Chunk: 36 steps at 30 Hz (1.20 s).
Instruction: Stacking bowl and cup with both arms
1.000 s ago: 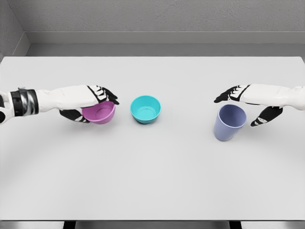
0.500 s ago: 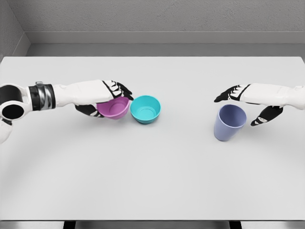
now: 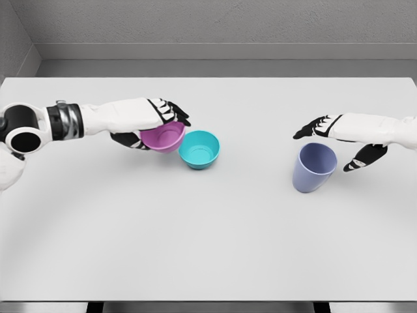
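Since a moment ago, the left hand (image 3: 146,120) has carried the pink bowl (image 3: 163,136) up and to the right, so now it sits in the air with its edge just over the rim of the teal bowl (image 3: 199,149). Its fingers (image 3: 171,112) are along the back of the pink bowl and the thumb is at its left side, so the bowl is gripped tight and does not fall. I think it is held up high like that so it can go over the teal bowl's rim and then drop inside. The teal bowl stands alone on the white table (image 3: 208,248), waiting. Far to the right, the right hand (image 3: 339,140) is spread open around the purple cup (image 3: 313,167), not squeezing it, with fingers behind and thumb beside. It looks ready to grab the cup when its turn comes.
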### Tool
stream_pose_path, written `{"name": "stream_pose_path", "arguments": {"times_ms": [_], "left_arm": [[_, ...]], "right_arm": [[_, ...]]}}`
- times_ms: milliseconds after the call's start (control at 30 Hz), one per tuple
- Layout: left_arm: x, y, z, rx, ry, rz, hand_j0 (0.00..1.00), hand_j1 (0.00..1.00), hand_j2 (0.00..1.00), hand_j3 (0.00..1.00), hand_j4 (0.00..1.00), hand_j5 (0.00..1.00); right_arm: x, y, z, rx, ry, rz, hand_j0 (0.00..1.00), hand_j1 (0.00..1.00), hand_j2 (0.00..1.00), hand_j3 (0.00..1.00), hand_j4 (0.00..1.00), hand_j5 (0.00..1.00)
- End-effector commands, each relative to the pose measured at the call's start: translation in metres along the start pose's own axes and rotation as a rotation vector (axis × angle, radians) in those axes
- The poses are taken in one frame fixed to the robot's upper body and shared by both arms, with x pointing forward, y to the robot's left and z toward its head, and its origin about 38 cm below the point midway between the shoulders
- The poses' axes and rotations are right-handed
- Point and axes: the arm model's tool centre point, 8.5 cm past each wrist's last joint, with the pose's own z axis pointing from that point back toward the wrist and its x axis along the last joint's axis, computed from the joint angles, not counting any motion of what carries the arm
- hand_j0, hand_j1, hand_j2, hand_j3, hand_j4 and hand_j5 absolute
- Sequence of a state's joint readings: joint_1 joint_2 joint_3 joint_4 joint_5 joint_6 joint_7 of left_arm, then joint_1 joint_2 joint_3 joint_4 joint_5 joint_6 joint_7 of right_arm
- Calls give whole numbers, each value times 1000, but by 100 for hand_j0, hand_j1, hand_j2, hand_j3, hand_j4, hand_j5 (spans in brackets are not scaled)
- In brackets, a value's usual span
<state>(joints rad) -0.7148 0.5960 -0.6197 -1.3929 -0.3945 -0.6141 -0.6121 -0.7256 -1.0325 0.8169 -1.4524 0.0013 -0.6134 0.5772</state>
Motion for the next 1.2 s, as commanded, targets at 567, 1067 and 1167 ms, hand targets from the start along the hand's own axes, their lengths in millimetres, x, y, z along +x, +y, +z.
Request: {"name": "stream_pose_path", "arguments": {"times_ms": [567, 1067, 1167], "left_arm": [[11, 5, -47, -16, -43, -15, 65, 65, 65, 65, 65, 65], [14, -2, -79, -67, -54, -19, 65, 65, 65, 65, 65, 65], [13, 1, -78, -64, -52, -22, 65, 65, 65, 65, 65, 65]], "right_arm": [[0, -1, 0, -5, 0, -7, 100, 100, 100, 100, 100, 100], [-1, -2, 1, -8, 2, -6, 100, 100, 100, 100, 100, 100], [0, -2, 1, -7, 0, -4, 100, 100, 100, 100, 100, 100]]}}
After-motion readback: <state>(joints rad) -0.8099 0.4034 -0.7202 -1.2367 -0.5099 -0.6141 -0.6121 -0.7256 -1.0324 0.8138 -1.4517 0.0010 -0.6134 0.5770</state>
